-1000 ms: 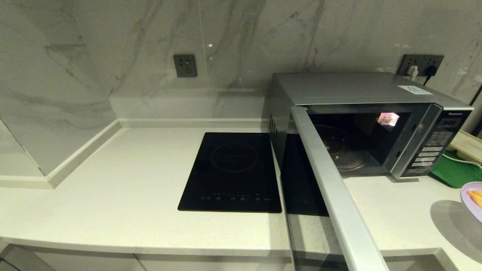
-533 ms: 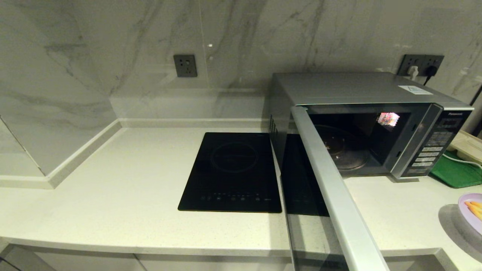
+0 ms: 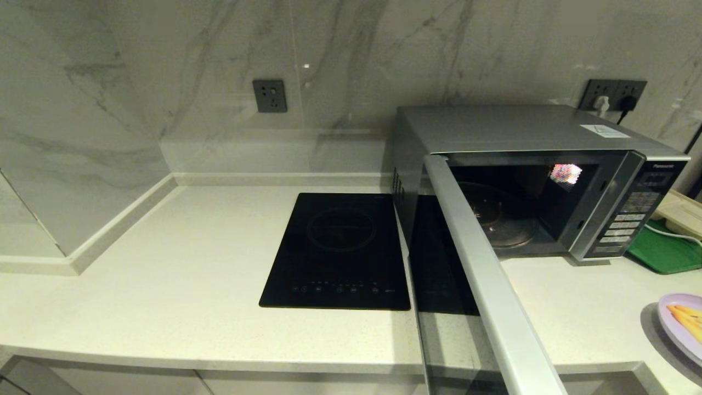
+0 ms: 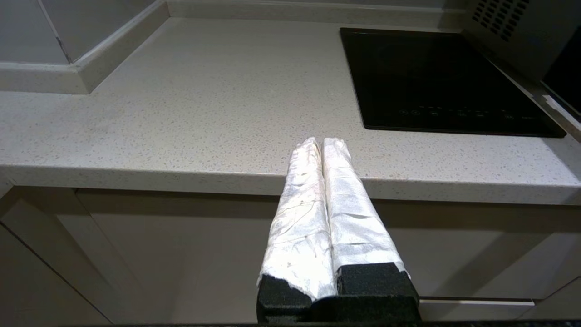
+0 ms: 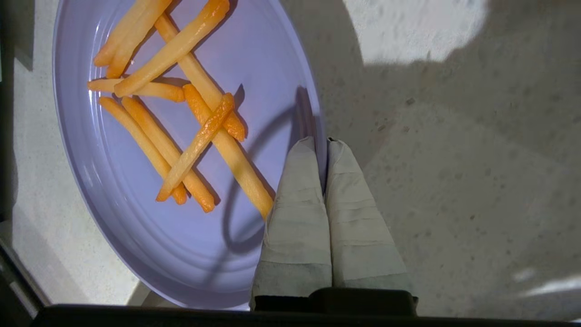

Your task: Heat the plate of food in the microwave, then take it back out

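We see the right gripper (image 5: 323,141) clenched on the plate of food's (image 5: 136,190) rim, right of the microwave (image 3: 526,181) (door open); the left gripper (image 4: 323,141), closed empty, hangs before the counter (image 4: 181,113).

Left gripper (image 4: 322,141): we record two long, tapering fingers (image 4: 302,213) wrapped in white, faintly glossy tape, creased and wrinkled along their length, set in a black block base whose foam-like edge is ragged at one corner. Right gripper (image 5: 321,141): we record the same two tapering fingers (image 5: 299,218), their wrapping duller and greyer, banded with crosswise tape seams, seated in a dark housing.
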